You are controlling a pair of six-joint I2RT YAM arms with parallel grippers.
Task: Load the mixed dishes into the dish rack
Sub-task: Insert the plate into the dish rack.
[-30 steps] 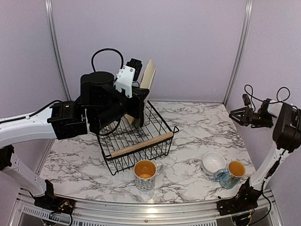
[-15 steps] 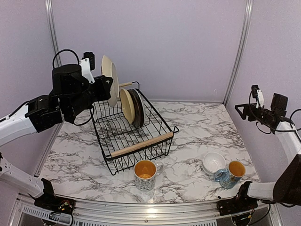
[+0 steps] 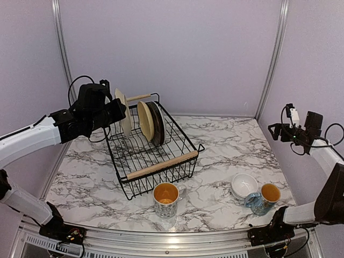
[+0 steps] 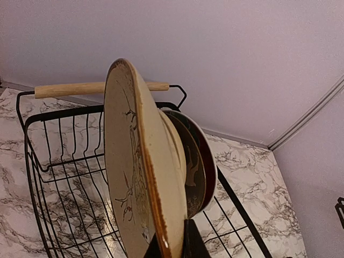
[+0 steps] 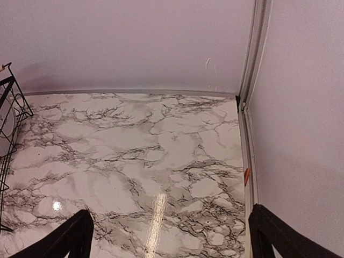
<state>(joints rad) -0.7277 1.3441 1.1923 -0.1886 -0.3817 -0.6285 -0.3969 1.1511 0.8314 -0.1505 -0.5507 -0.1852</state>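
The left pincer grips the tan plate on edge over the rack — parallel to the standing plates, just beside them — while the right pincer gapes empty, well apart.

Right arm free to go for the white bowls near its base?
Probably yes: the right gripper is open and empty, the white bowls sit uncovered; only the mug close beside them might crowd the fingers.

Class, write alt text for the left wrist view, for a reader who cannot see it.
A cream plate, pinched on edge by the left hand, is held over a black wire dish rack. More plates stand upright in the rack behind it.
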